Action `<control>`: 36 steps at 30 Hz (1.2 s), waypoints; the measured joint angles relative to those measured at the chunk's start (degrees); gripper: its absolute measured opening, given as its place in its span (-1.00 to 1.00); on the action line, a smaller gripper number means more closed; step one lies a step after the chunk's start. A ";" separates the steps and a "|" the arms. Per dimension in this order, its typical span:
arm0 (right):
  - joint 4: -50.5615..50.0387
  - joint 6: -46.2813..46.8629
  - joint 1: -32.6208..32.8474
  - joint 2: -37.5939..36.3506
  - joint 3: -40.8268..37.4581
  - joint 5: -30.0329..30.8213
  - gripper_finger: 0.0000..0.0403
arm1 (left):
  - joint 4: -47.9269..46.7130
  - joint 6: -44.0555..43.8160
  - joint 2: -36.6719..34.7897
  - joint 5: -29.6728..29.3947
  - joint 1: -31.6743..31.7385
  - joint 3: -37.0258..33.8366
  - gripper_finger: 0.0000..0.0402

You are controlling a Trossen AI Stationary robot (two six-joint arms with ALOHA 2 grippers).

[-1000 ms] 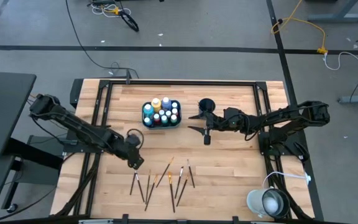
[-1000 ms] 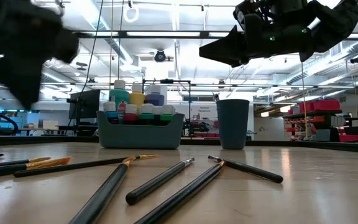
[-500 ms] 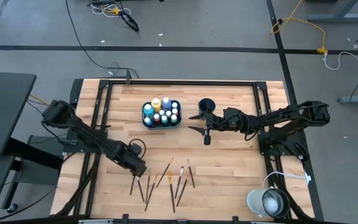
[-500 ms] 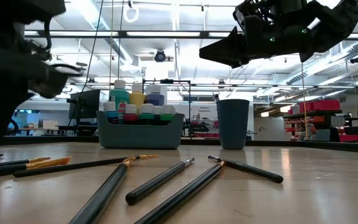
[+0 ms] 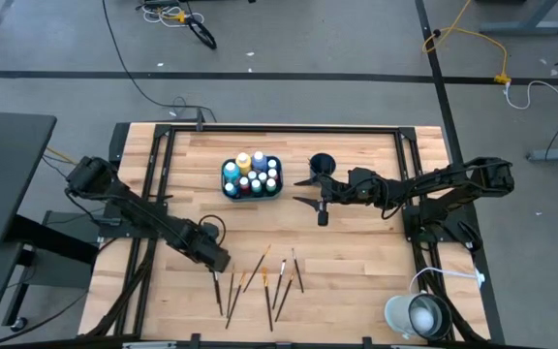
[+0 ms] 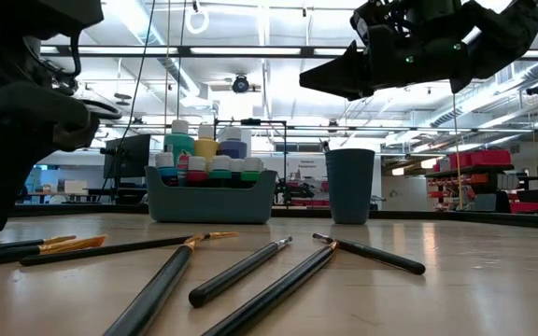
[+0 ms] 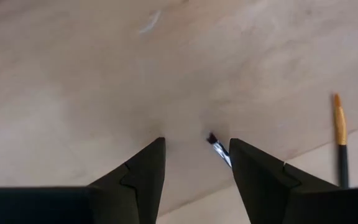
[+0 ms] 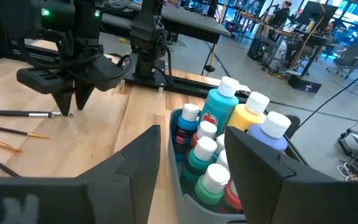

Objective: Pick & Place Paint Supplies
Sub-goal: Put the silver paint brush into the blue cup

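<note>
left gripper: sitting low on the desk at the left end of the brush row, jaws hanging wide around the tip of one paintbrush, not gripping it

right gripper: hovering up in the air just right of the tray, near the cup, jaws spread wide, holding nothing

paint bottles: standing packed in the tray, far middle of the desk

paintbrushes: one in the cup, the others lying loose on the near middle of the desk

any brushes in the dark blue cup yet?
Yes, one. In the low view the dark blue cup shows a brush tip just above its rim; the other paintbrushes lie on the table.
</note>
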 joint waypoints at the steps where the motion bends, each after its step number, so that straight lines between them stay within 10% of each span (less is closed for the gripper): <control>1: 0.00 0.00 0.00 0.00 0.00 0.00 -0.10 | 0.28 -0.34 0.00 0.39 0.00 0.00 -0.10; 19: 0.00 -0.15 0.00 0.00 0.00 0.00 -0.10 | 3.09 0.36 0.07 -3.92 0.11 0.00 -0.83; 36: -0.01 0.03 0.00 0.00 0.00 -0.13 -0.10 | 5.62 1.92 -0.17 -4.97 0.11 -2.41 -0.89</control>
